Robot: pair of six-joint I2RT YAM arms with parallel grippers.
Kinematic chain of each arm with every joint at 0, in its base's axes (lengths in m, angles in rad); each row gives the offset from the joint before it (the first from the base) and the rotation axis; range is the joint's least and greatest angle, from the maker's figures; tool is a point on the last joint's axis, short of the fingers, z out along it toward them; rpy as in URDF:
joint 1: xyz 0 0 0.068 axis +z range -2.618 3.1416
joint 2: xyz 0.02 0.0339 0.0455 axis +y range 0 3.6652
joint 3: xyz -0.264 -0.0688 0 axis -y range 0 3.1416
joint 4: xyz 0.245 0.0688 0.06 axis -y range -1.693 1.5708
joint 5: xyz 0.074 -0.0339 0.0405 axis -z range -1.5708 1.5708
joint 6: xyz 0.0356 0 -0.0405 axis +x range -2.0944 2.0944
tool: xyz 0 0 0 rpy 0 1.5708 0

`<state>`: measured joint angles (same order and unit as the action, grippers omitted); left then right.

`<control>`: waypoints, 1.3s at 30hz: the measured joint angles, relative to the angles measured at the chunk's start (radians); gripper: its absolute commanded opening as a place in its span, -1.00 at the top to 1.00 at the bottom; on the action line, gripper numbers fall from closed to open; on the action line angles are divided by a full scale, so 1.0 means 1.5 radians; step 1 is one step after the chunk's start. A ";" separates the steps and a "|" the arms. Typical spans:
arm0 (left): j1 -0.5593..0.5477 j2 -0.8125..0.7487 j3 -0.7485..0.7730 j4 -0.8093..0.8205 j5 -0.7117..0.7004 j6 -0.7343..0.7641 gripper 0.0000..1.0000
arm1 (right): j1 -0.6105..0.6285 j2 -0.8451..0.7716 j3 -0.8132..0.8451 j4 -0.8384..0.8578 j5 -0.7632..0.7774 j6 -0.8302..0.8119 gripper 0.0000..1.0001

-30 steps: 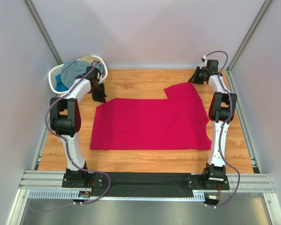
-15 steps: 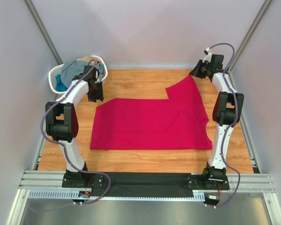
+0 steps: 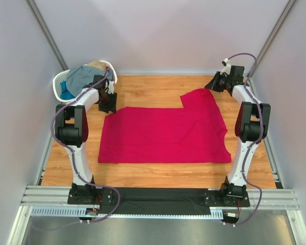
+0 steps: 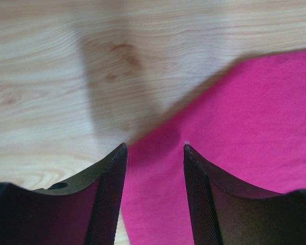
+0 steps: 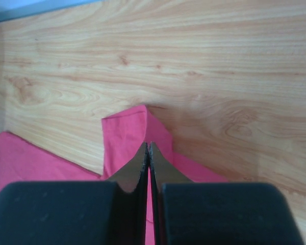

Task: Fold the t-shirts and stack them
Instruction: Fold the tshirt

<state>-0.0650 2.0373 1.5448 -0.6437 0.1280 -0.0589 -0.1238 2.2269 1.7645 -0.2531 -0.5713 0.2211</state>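
A large crimson-pink t-shirt [image 3: 163, 135] lies spread flat across the middle of the wooden table. My left gripper [image 3: 108, 104] hovers over its far-left corner. In the left wrist view that gripper [image 4: 155, 147] is open, with only the flat cloth [image 4: 245, 112] below the gap. My right gripper [image 3: 214, 84] is at the far right, by the shirt's raised sleeve. In the right wrist view it [image 5: 149, 144] is shut on the sleeve [image 5: 125, 132], which tents up to its tips. Grey-blue [image 3: 84, 75], bright blue [image 3: 66, 93] and tan [image 3: 96, 64] t-shirts sit bundled in the basket.
The white lattice basket [image 3: 58, 80] stands at the far-left corner, just behind the left gripper. Grey walls close in the table on three sides. Bare wood [image 3: 153, 89] shows behind the shirt and along its near edge.
My left gripper has opened over the shirt's far-left corner, and has shifted a little. My right gripper has lifted the sleeve and stayed shut.
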 measured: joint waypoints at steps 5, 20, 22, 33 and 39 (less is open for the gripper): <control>-0.002 0.024 0.010 0.006 0.043 0.033 0.06 | 0.003 -0.067 -0.058 0.041 -0.007 0.010 0.99; -0.048 -0.064 -0.064 0.031 0.053 0.058 1.00 | 0.004 -0.146 -0.154 0.065 -0.008 0.019 1.00; -0.053 -0.097 -0.085 0.033 0.053 0.057 1.00 | 0.004 -0.163 -0.166 0.063 -0.008 0.019 0.99; -0.054 -0.078 -0.034 0.050 0.006 0.074 0.09 | 0.004 -0.232 -0.230 0.076 -0.008 0.030 0.99; -0.054 0.000 0.035 0.035 0.002 0.107 0.03 | 0.004 -0.248 -0.257 0.077 -0.007 0.030 0.99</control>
<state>-0.1463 2.0373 1.5970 -0.5919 0.1314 0.1013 -0.1184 1.8553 1.3796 -0.1379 -0.5812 0.2657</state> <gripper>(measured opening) 0.485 0.005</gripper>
